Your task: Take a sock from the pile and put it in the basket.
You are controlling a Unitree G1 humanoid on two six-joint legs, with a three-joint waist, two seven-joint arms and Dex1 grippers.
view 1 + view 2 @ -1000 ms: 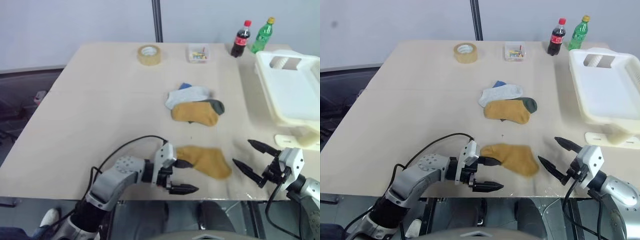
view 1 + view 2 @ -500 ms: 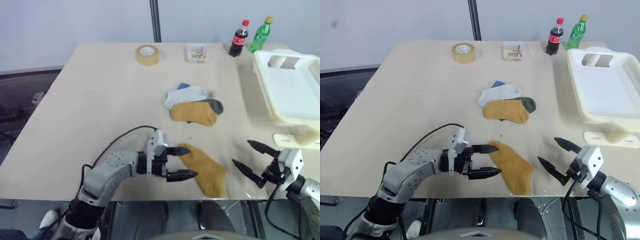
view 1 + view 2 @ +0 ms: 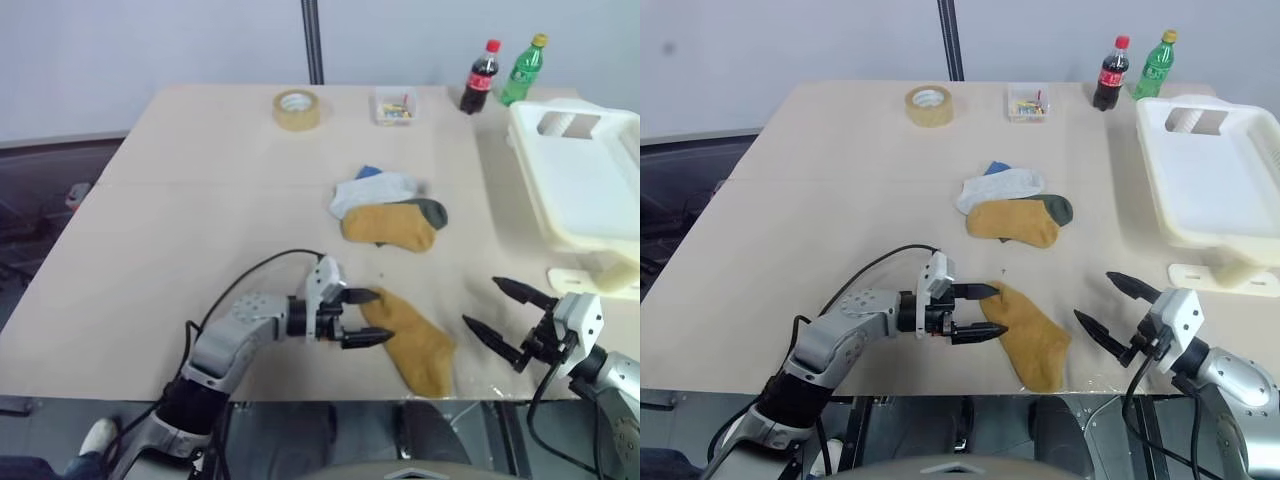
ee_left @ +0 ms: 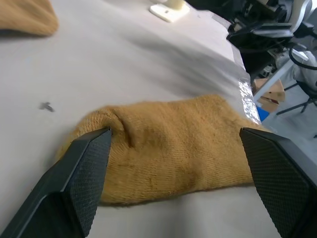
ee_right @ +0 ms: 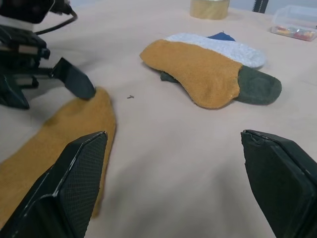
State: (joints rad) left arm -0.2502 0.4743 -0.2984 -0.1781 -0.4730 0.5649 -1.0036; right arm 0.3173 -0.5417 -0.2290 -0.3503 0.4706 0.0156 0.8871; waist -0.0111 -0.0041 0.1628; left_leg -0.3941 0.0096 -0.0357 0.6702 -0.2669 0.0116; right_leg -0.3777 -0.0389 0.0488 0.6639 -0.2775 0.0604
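Note:
A single mustard-yellow sock (image 3: 412, 342) lies flat near the table's front edge, apart from the pile (image 3: 390, 208) of yellow, pale grey, blue and dark green socks at mid-table. My left gripper (image 3: 385, 317) is open, its two fingers straddling the loose sock's near end. In the left wrist view the sock (image 4: 173, 148) lies between the fingers, one fingertip (image 4: 101, 141) touching its bunched edge. To the right of the sock my right gripper (image 3: 480, 303) hovers open and empty. The cream basket (image 3: 530, 170) stands at the table's right side.
A tape roll (image 3: 298, 108), a small clear box of coloured bits (image 3: 396, 105), a cola bottle (image 3: 481, 78) and a green bottle (image 3: 524, 70) stand along the far edge. A flat cream piece (image 3: 590, 281) lies in front of the basket.
The loose sock has swung round, its far end now pointing at the table's front edge. My left gripper has moved forward over the sock's end. The right gripper has stayed put.

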